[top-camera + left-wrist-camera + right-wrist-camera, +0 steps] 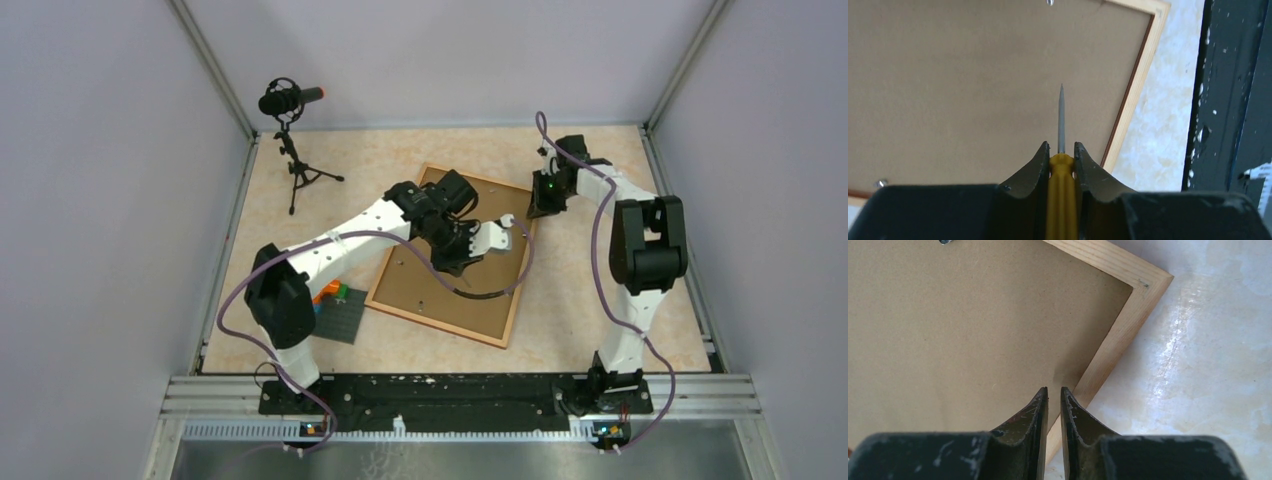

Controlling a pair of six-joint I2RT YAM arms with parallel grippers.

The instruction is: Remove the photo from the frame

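Observation:
The frame (455,305) lies face down on the table, its brown fibreboard back up inside a thin wooden border. The photo is hidden under the back. My left gripper (456,262) hovers over the middle of the back and is shut on a yellow-handled screwdriver (1061,170), whose thin metal blade (1061,117) points down toward the board (958,90). My right gripper (546,198) is at the frame's far right corner. In the right wrist view its jaws (1054,390) are shut with nothing between them, over the border (1113,340) near the corner.
Small metal clips show on the back (881,183) (945,241). A grey studded baseplate (335,320) with orange and green bricks (330,293) lies left of the frame. A microphone on a tripod (290,100) stands at the back left. The black front rail (1228,100) runs beside the frame.

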